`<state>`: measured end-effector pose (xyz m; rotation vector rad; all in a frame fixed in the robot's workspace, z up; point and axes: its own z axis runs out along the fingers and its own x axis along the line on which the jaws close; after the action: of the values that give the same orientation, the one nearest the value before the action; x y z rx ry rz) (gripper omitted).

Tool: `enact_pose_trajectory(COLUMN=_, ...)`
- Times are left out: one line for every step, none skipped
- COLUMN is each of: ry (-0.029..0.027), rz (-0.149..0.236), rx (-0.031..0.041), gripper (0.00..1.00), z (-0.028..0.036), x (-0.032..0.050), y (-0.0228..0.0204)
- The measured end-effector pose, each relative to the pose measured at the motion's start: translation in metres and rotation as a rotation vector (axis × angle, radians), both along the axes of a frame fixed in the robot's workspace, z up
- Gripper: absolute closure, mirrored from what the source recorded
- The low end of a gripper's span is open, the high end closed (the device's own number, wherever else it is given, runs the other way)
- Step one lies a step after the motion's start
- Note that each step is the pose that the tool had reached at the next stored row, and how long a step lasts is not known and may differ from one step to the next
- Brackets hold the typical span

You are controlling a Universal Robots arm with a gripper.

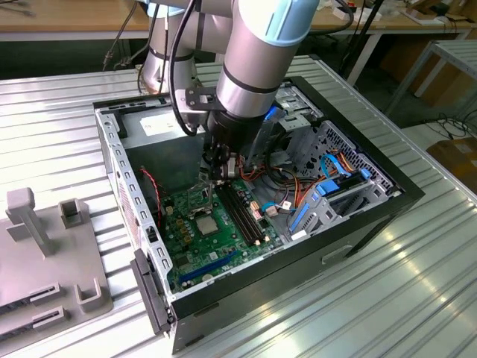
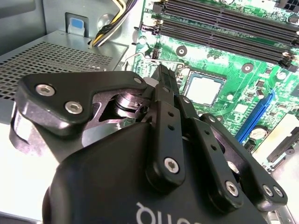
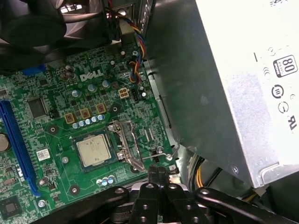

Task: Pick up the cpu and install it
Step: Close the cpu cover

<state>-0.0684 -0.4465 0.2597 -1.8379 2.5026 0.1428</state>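
First wrist view: we see the cpu point(image 3: 94, 151) already lying in its socket, gripper point(image 3: 158, 173) fingers together beside the open latch point(image 3: 128, 145), w/ risk, we judge, of snagging that lever

A ribbed metal table point(image 1: 67, 104) catches bright light (wooden workbenches point(image 1: 59, 19) stand behind it).

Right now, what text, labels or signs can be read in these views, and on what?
Board: white maker's logo in the first wrist view; left unquoted.
Board, by the blue slot: tiny white print, too small to read.
Power supply: label with round marks and a number badge; left unquoted.
Gripper: white lettering on its body, cut off at the picture's edge.
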Motion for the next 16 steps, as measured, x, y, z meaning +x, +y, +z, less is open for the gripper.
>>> enact_pose_trajectory(ry=0.0000, rz=0.000, rx=-0.0002, gripper=0.89, z=0.0000, x=0.0000, y=-0.0004)
enact_pose_trajectory(ry=0.0000, rz=0.000, rx=-0.0003, gripper=0.89, z=0.0000, x=0.0000, y=-0.0007)
enact_pose_trajectory(ry=0.0000, rz=0.000, rx=-0.0003, gripper=0.89, z=0.0000, x=0.0000, y=-0.0010)
enact_pose_trajectory(ry=0.0000, rz=0.000, rx=-0.0004, gripper=0.89, z=0.0000, x=0.0000, y=-0.0013)
enact_pose_trajectory(ry=0.0000, rz=0.000, rx=-0.0005, gripper=0.89, z=0.0000, x=0.0000, y=-0.0020)
enact_pose_trajectory(ry=0.0000, rz=0.000, rx=-0.0005, gripper=0.89, z=0.0000, x=0.0000, y=-0.0023)
enact_pose_trajectory(ry=0.0000, rz=0.000, rx=-0.0004, gripper=0.89, z=0.0000, x=0.0000, y=-0.0028)
enact_pose_trajectory(ry=0.0000, rz=0.000, rx=-0.0005, gripper=0.89, z=0.0000, x=-0.0003, y=-0.0032)
enact_pose_trajectory(ry=0.0000, rz=0.000, rx=-0.0005, gripper=0.89, z=0.0000, x=-0.0003, y=-0.0033)
enact_pose_trajectory(ry=-0.0001, rz=0.000, rx=-0.0005, gripper=0.89, z=0.0000, x=-0.0003, y=-0.0033)
enact_pose_trajectory(ry=0.0000, rz=0.000, rx=-0.0005, gripper=0.89, z=0.0000, x=-0.0003, y=-0.0035)
enact_pose_trajectory(ry=0.0000, rz=0.000, rx=-0.0005, gripper=0.89, z=0.0000, x=-0.0004, y=-0.0036)
enact_pose_trajectory(ry=0.0000, rz=0.000, rx=-0.0005, gripper=0.89, z=0.0000, x=-0.0003, y=-0.0036)
enact_pose_trajectory(ry=0.0000, rz=0.000, rx=-0.0005, gripper=0.89, z=0.0000, x=-0.0003, y=-0.0036)
enact_pose_trajectory(ry=0.0000, rz=0.000, rx=-0.0006, gripper=0.89, z=0.0000, x=-0.0004, y=-0.0040)
enact_pose_trajectory(ry=0.0000, rz=0.000, rx=-0.0005, gripper=0.89, z=0.0000, x=-0.0004, y=-0.0043)
